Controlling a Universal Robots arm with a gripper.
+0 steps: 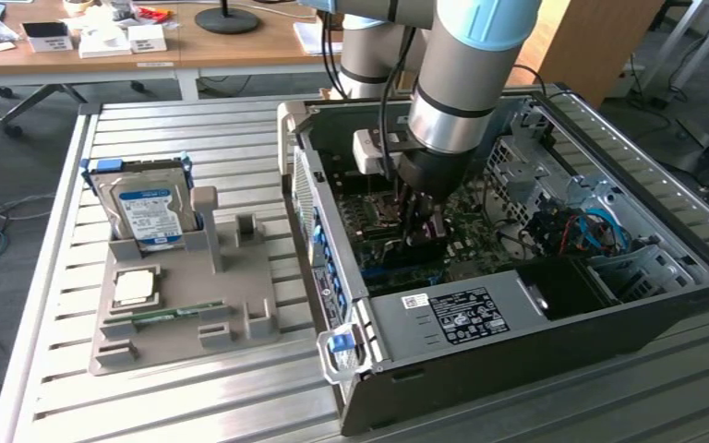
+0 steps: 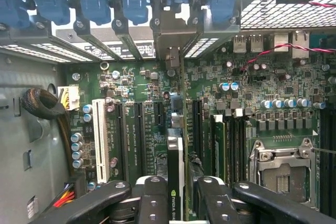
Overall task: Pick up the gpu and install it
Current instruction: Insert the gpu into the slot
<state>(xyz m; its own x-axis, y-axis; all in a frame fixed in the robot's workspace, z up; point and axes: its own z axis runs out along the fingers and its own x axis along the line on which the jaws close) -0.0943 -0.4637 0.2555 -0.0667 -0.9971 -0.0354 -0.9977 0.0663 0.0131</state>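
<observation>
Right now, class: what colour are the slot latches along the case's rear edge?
Blue slot latches, clearest in the wrist view.

The top edge of the gpu (image 2: 176, 182), seen edge-on in the wrist view, carries a green logo with the letters "NVIDIA". White print beside the black slots on the motherboard (image 2: 210, 103) cannot be read. Print on the white label (image 1: 463, 314) on the power supply (image 1: 453, 318) and the blue-and-white label on the hard drive (image 1: 148, 214) is also illegible.
</observation>
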